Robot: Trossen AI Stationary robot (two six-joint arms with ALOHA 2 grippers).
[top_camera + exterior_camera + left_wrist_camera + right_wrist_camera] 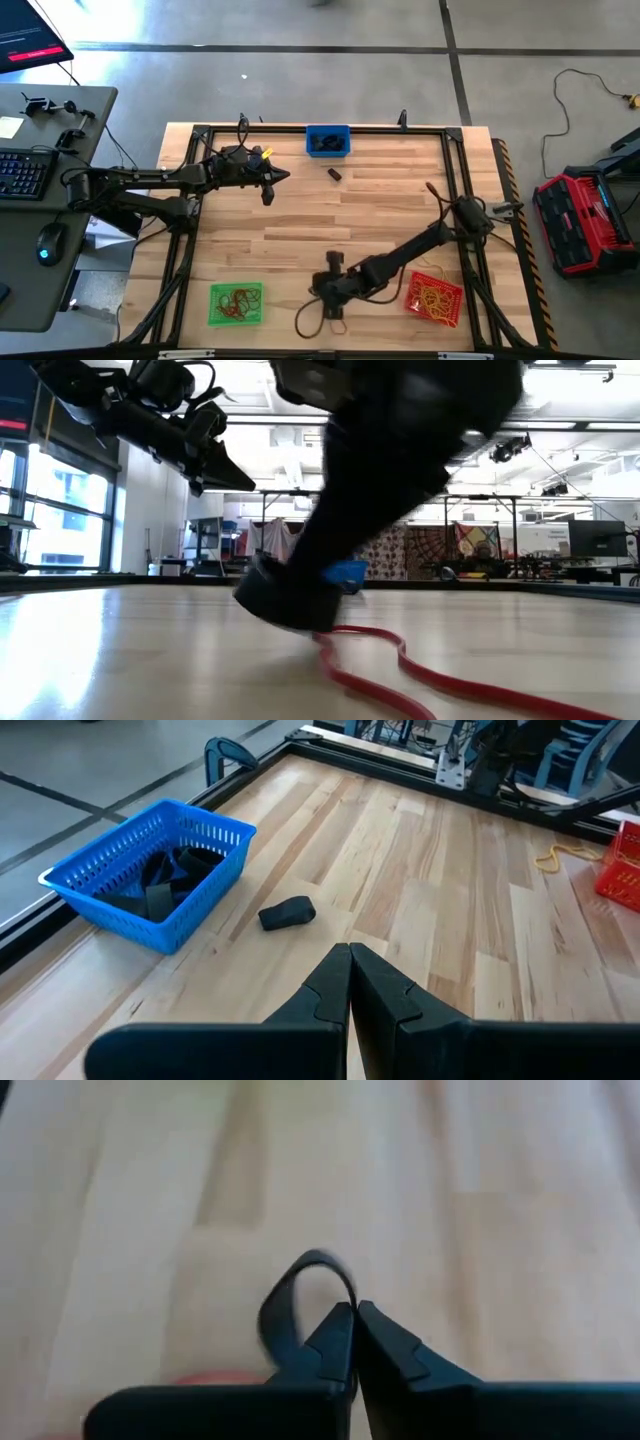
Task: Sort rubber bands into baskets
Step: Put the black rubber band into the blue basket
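My right gripper (353, 1312) is shut on a black rubber band (290, 1295) low over the near middle of the table (327, 292). A long reddish-brown band (308, 320) lies on the wood beside it and shows in the low view (400, 660). My left gripper (350, 960) is shut and empty, raised over the far left part of the table (272, 182). Another black band (287, 913) lies on the wood in front of it, near the blue basket (327, 141). The green basket (237, 304) stands near left, the red basket (434, 298) near right. My right gripper pinches the black band at one spot of its loop (345, 1302) between its two fingertips. The rest of the loop bows out past one finger. The fingers slant down toward the table top (290, 608); whether the band rests on the wood I cannot tell.
The blue basket holds black bands (165, 880), the green basket reddish-brown ones, the red basket yellow ones (436, 296). A yellow band (560, 855) lies on the wood near the red basket. A black frame rail (455, 170) runs around the table.
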